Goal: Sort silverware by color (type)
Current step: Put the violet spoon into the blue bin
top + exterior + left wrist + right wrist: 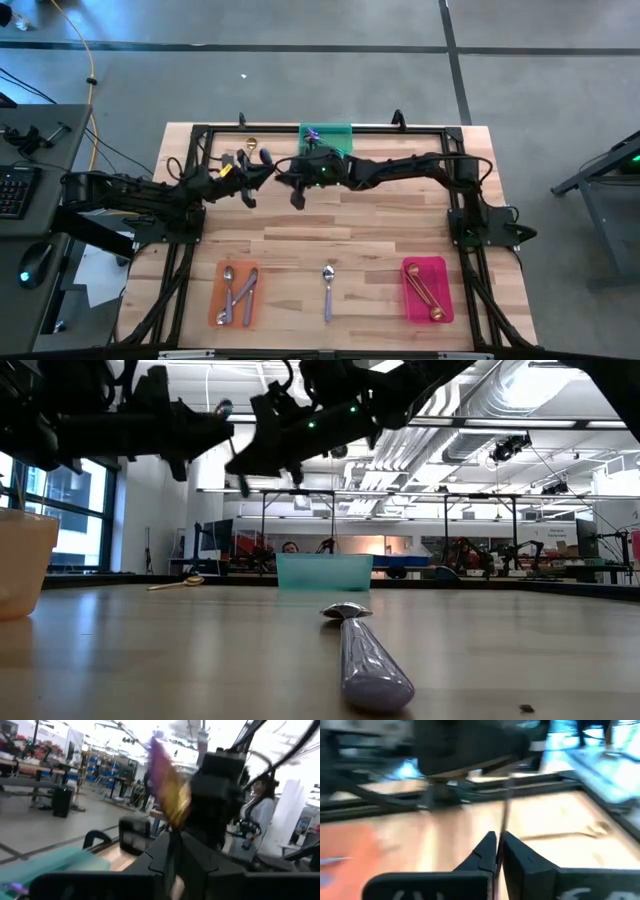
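Note:
My left gripper (252, 178) (172, 837) hangs above the table's far-left part, shut on an iridescent purple-gold spoon (167, 790). My right gripper (297, 190) (498, 845) faces it from the right, a little lower, shut on a slim spoon handle (507, 805) seen edge-on; its finish does not show. A gold spoon (252, 145) lies on the wood near the far edge. A silver spoon (328, 285) (365, 655) lies near the front, between the trays. Silver spoons lie in the orange tray (215, 300), gold ones in the pink tray (445, 270), and an iridescent one in the green tray (340, 130). My left gripper pinches the iridescent spoon between its two fingers by one end (175, 827). The rest of the spoon stands out past the fingertips, lifted clear of the table. My right gripper pinches a thin handle (504, 832) between its fingertips. The handle runs on past them toward the left arm, clear of the table. Whether this is the same spoon, I cannot tell.
Both arms meet in front of the green tray (323, 572). A black frame (190, 180) borders the work area. The orange tray (20, 575) sits near-left and the pink tray near-right. Bare wood (330, 235) lies between the arms and the front trays. A person (257, 815) stands beyond the table.

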